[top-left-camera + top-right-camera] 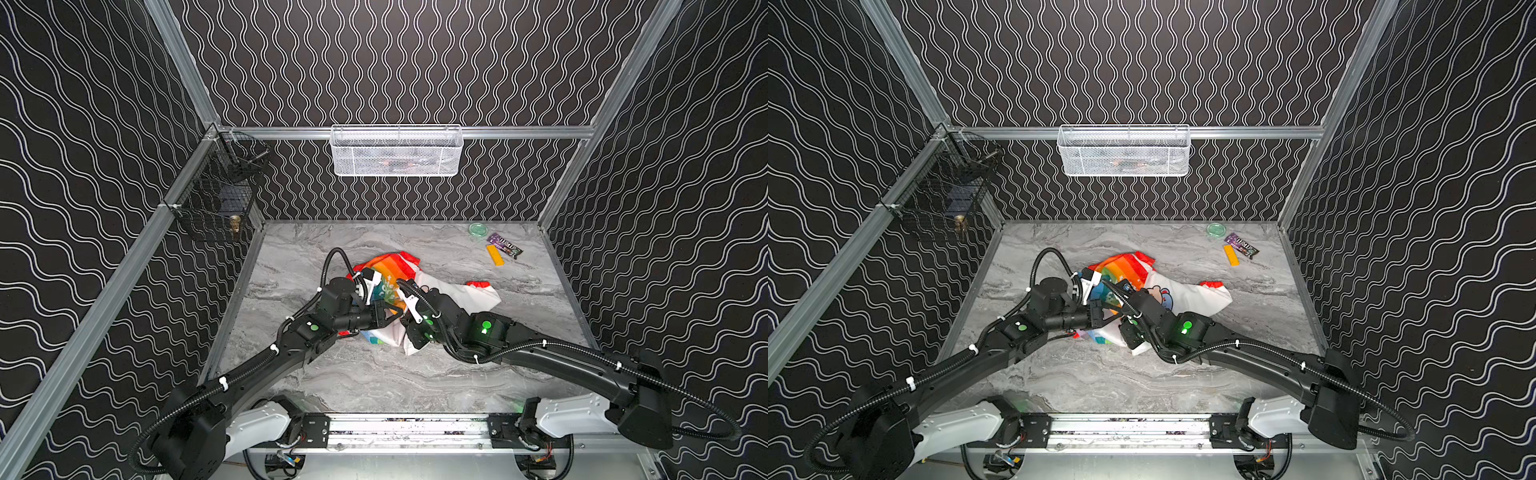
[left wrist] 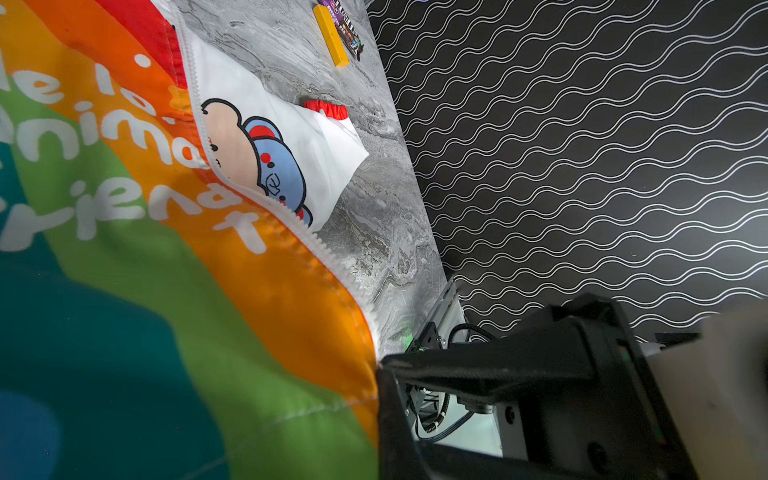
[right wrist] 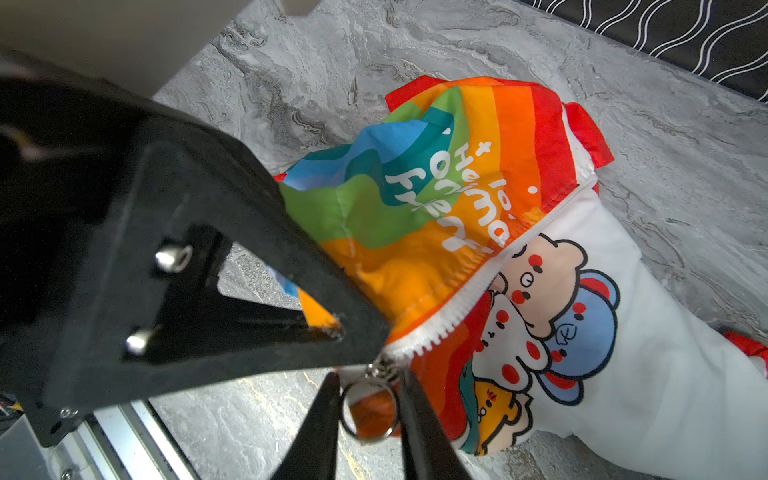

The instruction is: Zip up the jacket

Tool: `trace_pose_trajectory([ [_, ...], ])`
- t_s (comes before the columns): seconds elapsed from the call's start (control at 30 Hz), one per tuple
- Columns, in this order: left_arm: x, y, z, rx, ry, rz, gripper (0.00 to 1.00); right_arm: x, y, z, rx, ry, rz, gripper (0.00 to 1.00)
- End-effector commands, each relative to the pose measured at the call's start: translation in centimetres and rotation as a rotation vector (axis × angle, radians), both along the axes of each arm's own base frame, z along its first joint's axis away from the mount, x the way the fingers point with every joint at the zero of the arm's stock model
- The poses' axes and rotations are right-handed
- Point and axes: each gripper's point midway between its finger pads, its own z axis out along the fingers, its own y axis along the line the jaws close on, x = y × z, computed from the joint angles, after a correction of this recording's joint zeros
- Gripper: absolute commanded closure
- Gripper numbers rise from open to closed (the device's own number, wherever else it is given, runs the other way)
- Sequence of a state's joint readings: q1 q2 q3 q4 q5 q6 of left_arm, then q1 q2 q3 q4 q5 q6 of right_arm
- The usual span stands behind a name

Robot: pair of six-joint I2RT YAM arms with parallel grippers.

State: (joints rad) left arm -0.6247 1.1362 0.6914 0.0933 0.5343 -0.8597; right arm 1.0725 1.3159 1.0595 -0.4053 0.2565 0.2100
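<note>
The rainbow-striped jacket (image 1: 384, 264) (image 1: 1121, 266) lies crumpled mid-table, with its white cartoon lining (image 3: 623, 332) spread out to the right. Its white zipper (image 3: 457, 307) (image 2: 291, 224) stands open along most of its length. My left gripper (image 3: 336, 330) (image 1: 392, 313) (image 2: 380, 365) is shut on the orange hem next to the zipper's lower end. The slider (image 3: 380, 368) hangs just beyond it, carrying a metal pull ring (image 3: 368, 409). My right gripper (image 3: 368, 399) has an open finger on each side of that ring. In both top views its fingertips are hidden under its wrist.
At the back right lie a yellow block (image 1: 495, 254), a purple wrapper (image 1: 505, 245) and a green round lid (image 1: 478, 229). A white mesh basket (image 1: 397, 151) hangs on the back wall. A black wire basket (image 1: 216, 199) hangs on the left rail.
</note>
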Motion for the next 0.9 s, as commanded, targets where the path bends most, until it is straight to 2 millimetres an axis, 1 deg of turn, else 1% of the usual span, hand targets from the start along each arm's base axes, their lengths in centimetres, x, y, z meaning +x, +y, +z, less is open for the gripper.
trace_pose_trajectory([
  [0.0,-0.03,-0.12,0.15,-0.005,-0.015,-0.012,1.00,0.02,-0.19,0.34,0.008,-0.009,-0.008,0.74],
  [0.2,0.00,-0.13,0.15,-0.005,-0.016,-0.013,1.00,-0.13,-0.42,0.39,0.012,-0.010,-0.005,0.74],
  [0.87,-0.12,-0.01,0.16,-0.001,-0.020,-0.014,1.00,0.32,-1.14,0.41,0.002,-0.026,-0.046,0.93],
])
